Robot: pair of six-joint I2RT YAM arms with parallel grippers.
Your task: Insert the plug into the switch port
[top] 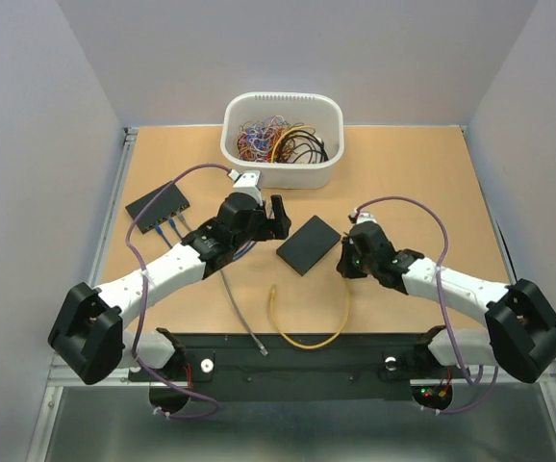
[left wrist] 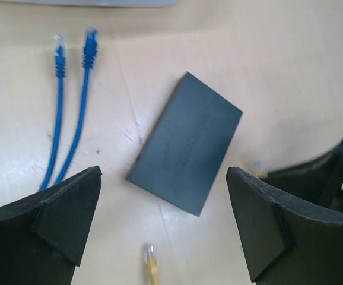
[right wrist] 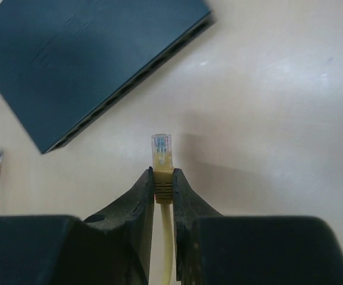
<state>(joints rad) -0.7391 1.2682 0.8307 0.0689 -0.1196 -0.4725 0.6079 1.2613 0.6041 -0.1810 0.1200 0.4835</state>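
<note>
Gripping the yellow cable (right wrist: 167,249) just behind the plug (right wrist: 162,148): right claw (right wrist: 162,184) is clamped on the yellow boot, clear connector sticking out past the fingertips at 12 o'clock, held just above the surface (right wrist: 278,89). Switch (right wrist: 94,65) lies at 11 o'clock from the plug in the right wrist view, port edge turned toward the claw but angled, clear gap between plug tip and ports. The switch port (right wrist: 130,80) row runs along that edge as a dark slot; individual sockets too dim to separate, so can't tell which one the plug lines up with.

Top view: same switch sits mid-surface, flat and rotated, right claw (top: 347,258) just beside its 3 o'clock corner. Yellow cable loops toward 6 o'clock and back up, its other end (top: 274,292) lying free at about 7 o'clock from the switch. Left claw (top: 280,218) hovers just off the switch's 10 o'clock corner, spread wide, holding nothing; left wrist view shows both fingers (left wrist: 59,214) apart with the switch between them below.

Second switch (top: 158,208) at far 9 o'clock with blue cables (top: 170,231) plugged in near it; two blue connectors (left wrist: 90,41) lie loose on the surface. Grey cable (top: 241,318) runs toward 6 o'clock. White bin (top: 283,162) of tangled wires at 12 o'clock.
</note>
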